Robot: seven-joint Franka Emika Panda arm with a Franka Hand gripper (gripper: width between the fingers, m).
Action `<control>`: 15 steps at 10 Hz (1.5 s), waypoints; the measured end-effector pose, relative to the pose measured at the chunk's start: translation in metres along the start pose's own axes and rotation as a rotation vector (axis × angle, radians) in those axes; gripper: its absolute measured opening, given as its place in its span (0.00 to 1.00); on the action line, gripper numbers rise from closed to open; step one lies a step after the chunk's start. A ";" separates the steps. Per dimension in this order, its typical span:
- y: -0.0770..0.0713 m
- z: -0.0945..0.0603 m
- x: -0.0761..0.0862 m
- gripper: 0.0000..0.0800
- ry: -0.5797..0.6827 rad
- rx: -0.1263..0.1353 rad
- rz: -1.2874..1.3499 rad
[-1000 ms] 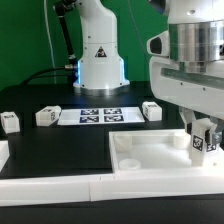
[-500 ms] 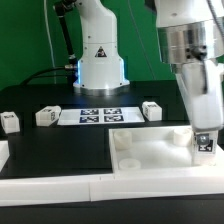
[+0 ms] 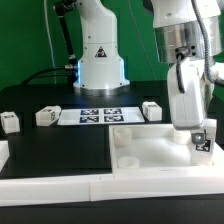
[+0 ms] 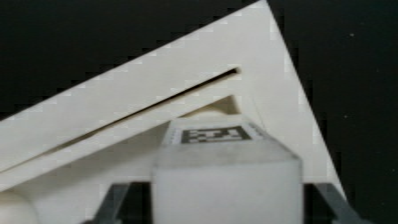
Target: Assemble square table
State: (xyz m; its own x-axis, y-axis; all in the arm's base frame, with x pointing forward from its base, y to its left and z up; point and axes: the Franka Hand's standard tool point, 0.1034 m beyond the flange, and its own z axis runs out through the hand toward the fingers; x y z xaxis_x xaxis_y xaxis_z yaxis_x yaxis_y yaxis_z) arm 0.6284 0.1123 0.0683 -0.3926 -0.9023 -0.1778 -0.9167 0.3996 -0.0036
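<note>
The white square tabletop (image 3: 150,150) with its raised rim lies on the black table at the exterior view's right front. My gripper (image 3: 199,138) hangs over its right near corner, shut on a white tagged leg block (image 3: 200,140). In the wrist view the leg block (image 4: 221,160) fills the space between my dark fingers (image 4: 118,200), above the tabletop's corner (image 4: 178,90). Three more leg blocks lie on the table: one (image 3: 9,122) at the left, one (image 3: 47,116) beside the marker board, one (image 3: 151,110) right of it.
The marker board (image 3: 98,116) lies flat in the middle of the table. The robot's white base (image 3: 100,60) stands behind it. Long white border bars (image 3: 50,187) run along the front edge.
My gripper has turned with the leg block, and now stands more upright over the tabletop's right near corner. The other parts have not moved.
</note>
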 end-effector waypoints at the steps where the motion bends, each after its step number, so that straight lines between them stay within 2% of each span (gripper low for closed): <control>1: 0.000 0.000 0.000 0.56 0.000 0.000 0.000; 2: 0.000 0.000 0.000 0.74 0.000 0.000 0.000; 3: 0.000 0.000 0.000 0.74 -0.001 0.000 -0.002; 4: -0.001 -0.008 -0.001 0.80 -0.008 0.007 -0.025; 5: 0.002 -0.022 0.000 0.81 -0.021 0.013 -0.056; 7: 0.006 -0.040 0.001 0.81 -0.035 0.021 -0.071; 12: 0.008 -0.034 0.002 0.81 -0.028 0.015 -0.075; 13: 0.009 -0.035 0.006 0.81 -0.029 0.036 -0.129; 14: 0.020 -0.036 0.019 0.81 -0.023 0.060 -0.199; 15: 0.036 -0.037 0.024 0.81 -0.019 0.048 -0.255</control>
State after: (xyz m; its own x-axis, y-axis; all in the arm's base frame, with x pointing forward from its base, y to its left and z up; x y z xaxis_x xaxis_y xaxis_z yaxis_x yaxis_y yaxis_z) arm 0.5830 0.0991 0.1004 -0.1477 -0.9718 -0.1840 -0.9811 0.1675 -0.0970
